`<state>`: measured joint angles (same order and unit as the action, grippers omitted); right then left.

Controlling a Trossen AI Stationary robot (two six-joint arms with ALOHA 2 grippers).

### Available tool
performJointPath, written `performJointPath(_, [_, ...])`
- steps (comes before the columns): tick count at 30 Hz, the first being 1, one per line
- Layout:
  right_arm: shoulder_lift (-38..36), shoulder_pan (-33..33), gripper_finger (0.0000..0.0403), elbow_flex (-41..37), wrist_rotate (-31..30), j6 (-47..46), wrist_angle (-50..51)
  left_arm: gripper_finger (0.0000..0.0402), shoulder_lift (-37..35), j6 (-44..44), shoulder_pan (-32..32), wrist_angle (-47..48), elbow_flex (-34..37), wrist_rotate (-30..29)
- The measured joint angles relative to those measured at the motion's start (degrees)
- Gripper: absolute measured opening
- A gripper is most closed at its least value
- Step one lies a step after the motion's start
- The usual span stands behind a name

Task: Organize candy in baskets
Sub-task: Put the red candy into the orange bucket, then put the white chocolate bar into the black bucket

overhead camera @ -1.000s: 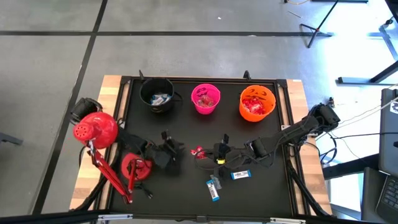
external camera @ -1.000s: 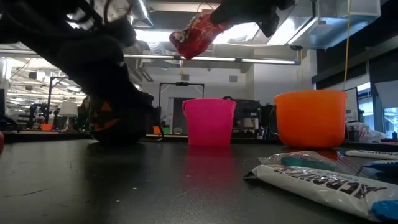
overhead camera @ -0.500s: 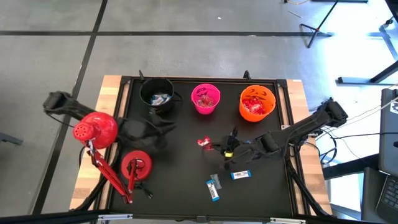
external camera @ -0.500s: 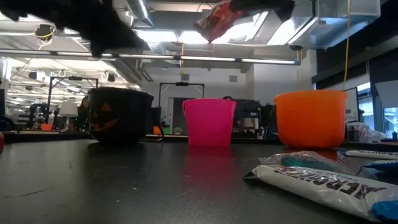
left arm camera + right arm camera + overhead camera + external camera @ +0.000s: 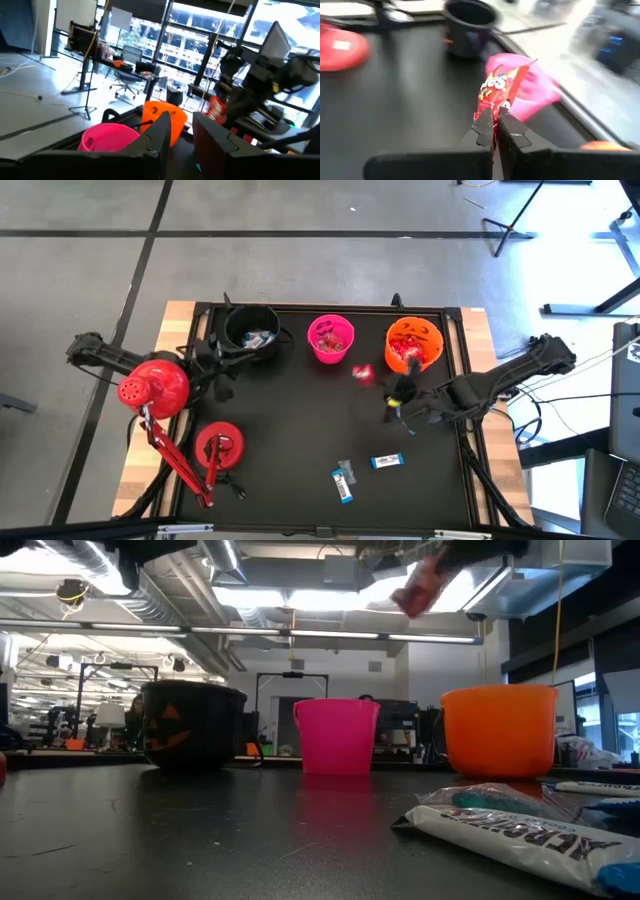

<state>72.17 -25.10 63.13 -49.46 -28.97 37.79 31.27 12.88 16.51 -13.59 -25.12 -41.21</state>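
Observation:
Three baskets stand along the table's far edge: black (image 5: 252, 332), pink (image 5: 331, 338) and orange (image 5: 413, 346), each with candy inside. My right gripper (image 5: 385, 388) is shut on a red candy (image 5: 363, 373), high over the table between the pink and orange baskets. In the low view that candy (image 5: 420, 585) shows above the gap between the pink and orange baskets. Two blue-and-white candies (image 5: 345, 477) (image 5: 387, 462) lie flat on the mat near the front. My left gripper (image 5: 212, 358) hangs open and bare at the table's left, beside the black basket. My right gripper pinches one end of the red candy's wrapper (image 5: 491, 111) between its two fingertips (image 5: 509, 127). The rest of the wrapper (image 5: 499, 86) sticks out beyond the fingers. The fingers slant down, coming from the table's right. The candy is lifted clear of the table.
One red lamp with a dome-shaped head and a round base stands at the table's left front. A big wrapped candy (image 5: 520, 830) lies close to the low camera. The middle of the black mat (image 5: 290, 430) is bare.
My right gripper has risen and carried the red candy from the table's middle toward the far right, up to the orange basket. My left gripper has drawn back from the middle toward the left and far edge, rising and tipping up to level.

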Motion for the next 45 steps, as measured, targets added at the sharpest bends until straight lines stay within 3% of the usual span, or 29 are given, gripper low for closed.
performJointPath(4, [-2.92, 1.82, 0.0003, 0.02, -5.86, -8.83, 15.13, 0.0073, 0.49, 0.07, 0.0, 1.13, 0.0, 0.02])
performJointPath(10, [-4.27, 10.63, 0.0004, 0.02, -5.71, -22.0, 37.15, 0.0073, 4.44, 1.98, 0.0, 2.99, 0.0, 0.4])
performJointPath(16, [-4.21, 20.87, 0.0012, 0.02, -2.14, -22.15, 42.41, 0.0073, 8.88, 5.19, 0.0, 8.83, 0.0, 0.44])
performJointPath(23, [-4.19, 27.05, 0.0118, 0.02, 0.54, -15.76, 43.04, 0.0073, 12.53, 15.45, 0.0, 25.74, -0.01, 0.34])
performJointPath(29, [-4.19, 29.42, 0.021, 0.02, 2.13, -15.65, 43.27, 0.0073, 12.76, 27.32, 0.0, 42.8, 0.0, 1.65])
performJointPath(32, [-4.19, 29.29, 0.0232, 0.02, 2.5, -15.65, 42.77, 0.0073, 12.76, 34.75, 0.0, 53.87, 0.0, 6.11])
performJointPath(36, [-4.19, 29.26, 0.0238, 0.02, 2.33, -14.95, 42.77, 0.0072, 14.14, 44.61, 0.0, 63.93, 0.0, 16.88])
performJointPath(41, [-4.16, 29.26, 0.023, 0.02, 0.9, -14.52, 42.6, 0.0058, 18.8, 46.98, 0.25, 67.29, -0.04, 31.33])
performJointPath(45, [-4.16, 29.24, 0.0227, 0.02, 0.88, -14.25, 42.5, 0.0043, 23.38, 46.59, 1.19, 66.73, -0.05, 35.62])
